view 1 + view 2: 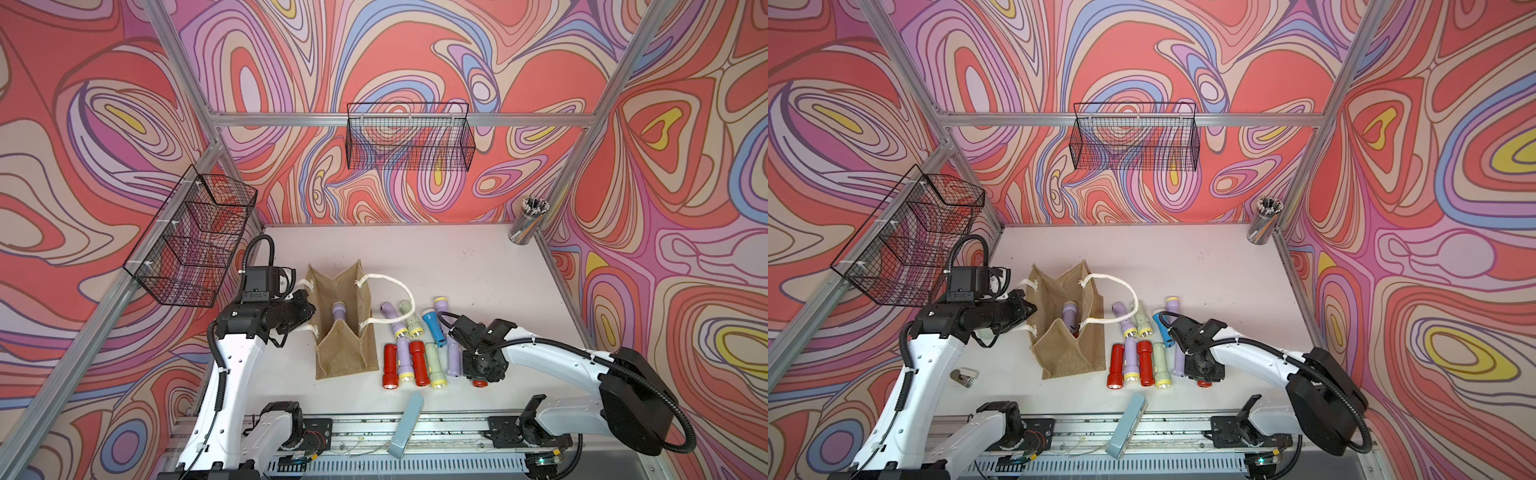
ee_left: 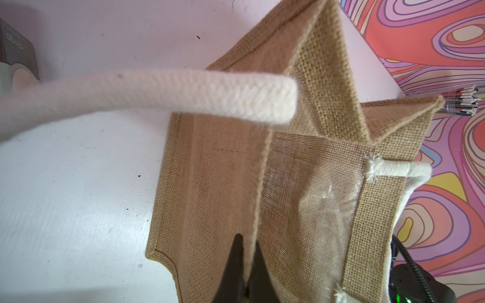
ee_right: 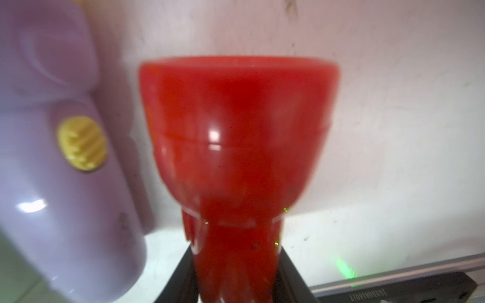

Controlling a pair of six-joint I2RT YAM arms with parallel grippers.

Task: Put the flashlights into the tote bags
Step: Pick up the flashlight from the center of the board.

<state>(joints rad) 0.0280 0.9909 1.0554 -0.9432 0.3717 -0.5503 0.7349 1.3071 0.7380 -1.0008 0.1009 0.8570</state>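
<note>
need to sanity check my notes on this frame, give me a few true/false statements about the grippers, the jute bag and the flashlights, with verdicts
1. The left gripper pinches the upper edge of the jute tote bag. True.
2. The tote bag holds no flashlight yet. False: a lilac flashlight already stands inside it.
3. The right gripper grips a red flashlight by its body. True.
4. The blue flashlight is inside the tote bag. False: it lies on the table among the other flashlights, outside the bag.
</note>
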